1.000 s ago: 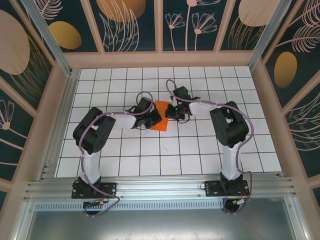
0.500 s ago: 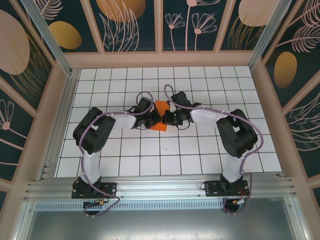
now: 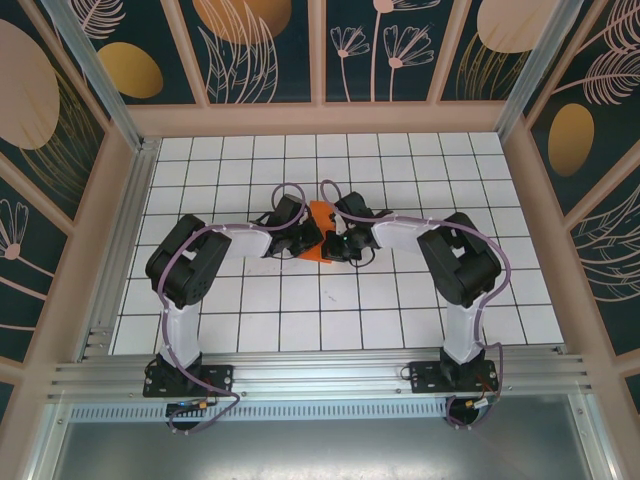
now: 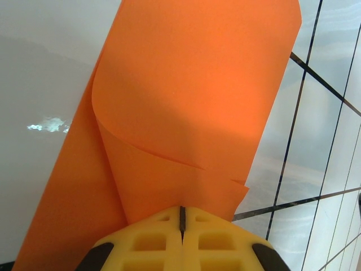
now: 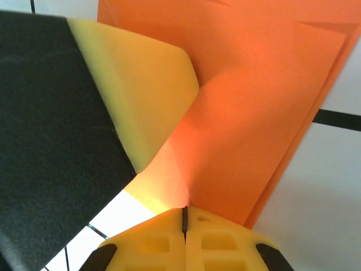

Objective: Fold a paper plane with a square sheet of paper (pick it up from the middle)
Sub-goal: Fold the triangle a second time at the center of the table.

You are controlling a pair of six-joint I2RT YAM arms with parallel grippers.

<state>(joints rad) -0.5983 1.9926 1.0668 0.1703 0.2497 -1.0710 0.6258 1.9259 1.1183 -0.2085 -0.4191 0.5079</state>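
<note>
Change: over the last second the right end effector (image 5: 185, 217) moved toward the front of the counter (image 3: 300, 310), close beside the left end effector (image 4: 182, 217).
Grip: both finger pairs were pressed fully together, each pinching the square sheet of paper (image 4: 192, 96).
Paper: partly folded, curling just ahead of both fingertips.
Meaning: probably a crease being set; folding looked far from complete.
Hidden: from above, the arms covered most of the fold layout.

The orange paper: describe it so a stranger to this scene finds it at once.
On the white tiled table, look at its middle. The orange paper, partly folded, is pinched by the left gripper and right gripper; nothing else on the tiles is orange.
</note>
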